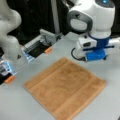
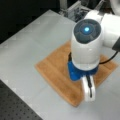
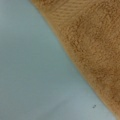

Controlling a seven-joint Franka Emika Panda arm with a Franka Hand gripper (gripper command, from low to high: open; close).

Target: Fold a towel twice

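Observation:
The orange-brown towel (image 1: 65, 86) lies spread flat in a single layer on the grey table (image 1: 20, 105), its corners pointing to the front views' edges; no fold shows. In a front view my gripper (image 1: 83, 50) hangs low over the table just beyond the towel's far right edge, its fingers hidden by the hand's white and blue body. In a front view from above, the arm (image 2: 86, 42) covers the middle of the towel (image 2: 55, 65). The wrist view shows only the fuzzy towel (image 3: 95, 42) edge running diagonally across bare table (image 3: 30, 75), with no fingers in sight.
A second white arm (image 1: 8, 30) stands at a front view's left. Behind the towel sits a metal fixture (image 1: 42, 41) with orange tabs (image 1: 47, 50); it also shows at a front view's top (image 2: 72, 10). A black perforated board (image 2: 15, 105) borders the table's corner.

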